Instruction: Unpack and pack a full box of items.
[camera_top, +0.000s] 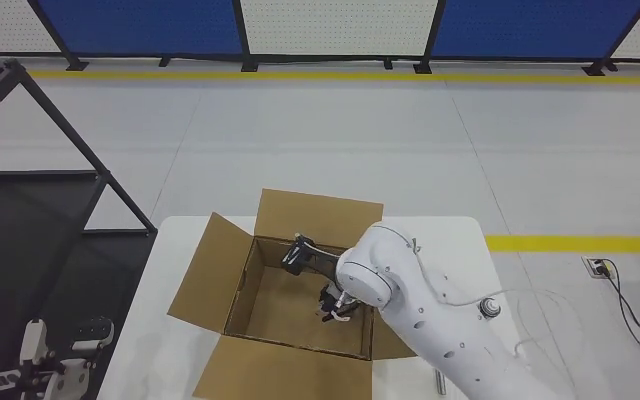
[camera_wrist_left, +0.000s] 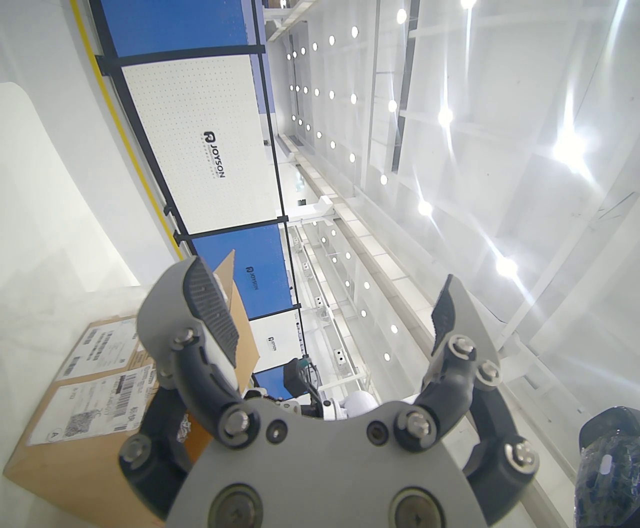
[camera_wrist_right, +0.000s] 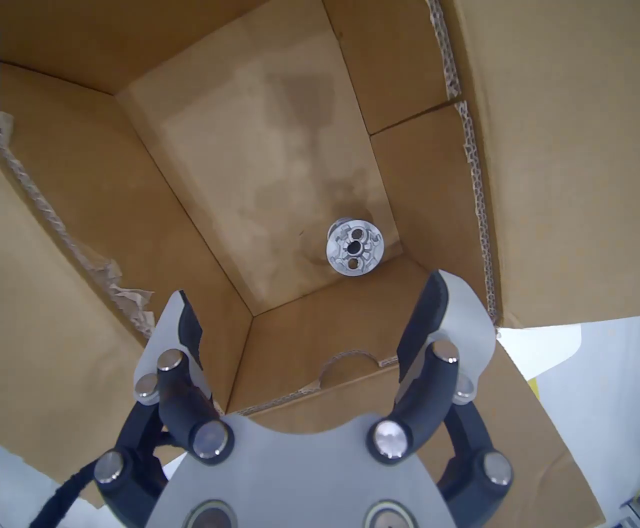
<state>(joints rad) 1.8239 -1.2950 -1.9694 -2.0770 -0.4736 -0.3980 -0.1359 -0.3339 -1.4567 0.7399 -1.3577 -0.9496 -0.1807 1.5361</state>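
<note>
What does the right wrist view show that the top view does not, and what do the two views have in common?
Right wrist view: a round metal part resting on the floor of the box near a corner, and the right gripper, jaws open and empty, aimed into the box.
Top view: the box's outline with its flaps folded outward, the white table under it, and the white arm reaching down into the box.
Shared: the open cardboard box and its brown inside.
</note>
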